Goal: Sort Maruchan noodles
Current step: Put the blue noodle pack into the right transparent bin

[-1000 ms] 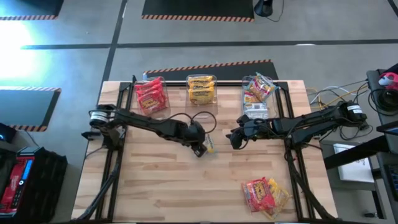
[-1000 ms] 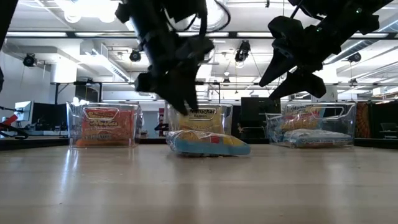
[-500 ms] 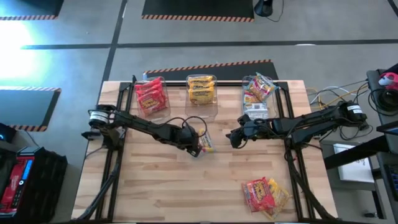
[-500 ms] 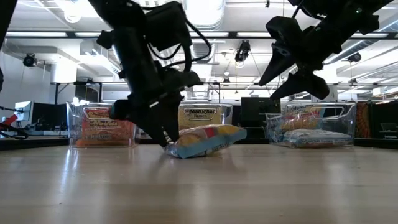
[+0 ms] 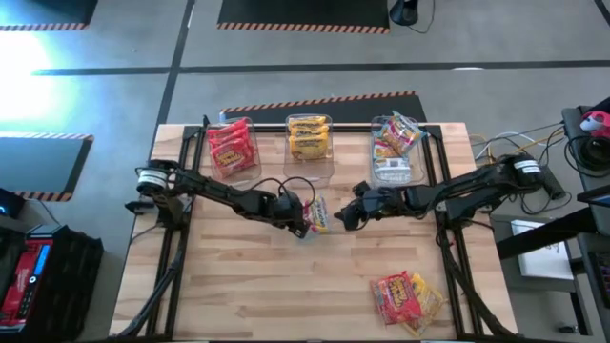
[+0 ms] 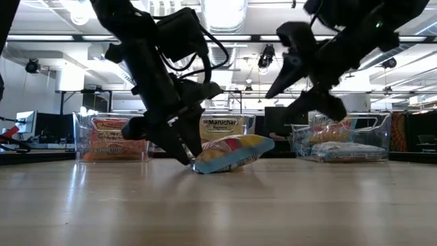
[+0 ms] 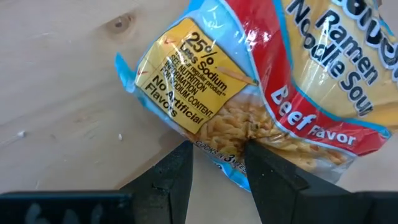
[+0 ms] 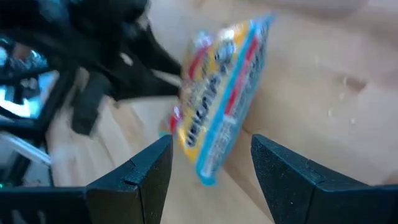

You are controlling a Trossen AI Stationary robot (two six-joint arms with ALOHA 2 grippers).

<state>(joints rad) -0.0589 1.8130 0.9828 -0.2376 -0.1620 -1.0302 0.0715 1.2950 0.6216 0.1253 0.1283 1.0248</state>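
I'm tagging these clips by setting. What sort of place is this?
Probably a robotics lab or workshop: a wooden table stands on a grey floor with hazard-striped tape, loose cables lie beside it, and the low view shows an open room with exposed ceiling lights.

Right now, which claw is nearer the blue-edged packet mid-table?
Left. The left claw presses the packet at its edge, tilting it up; the right claw hovers open just beside it, not touching.

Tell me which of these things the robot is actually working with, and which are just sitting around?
Part of the job:
- noodle packet, edge pressed by the left gripper
- right gripper, open, close beside it
- loose packets at the table's near right
- three clear bins of sorted packets

Just lying about:
- cables off the table's right edge
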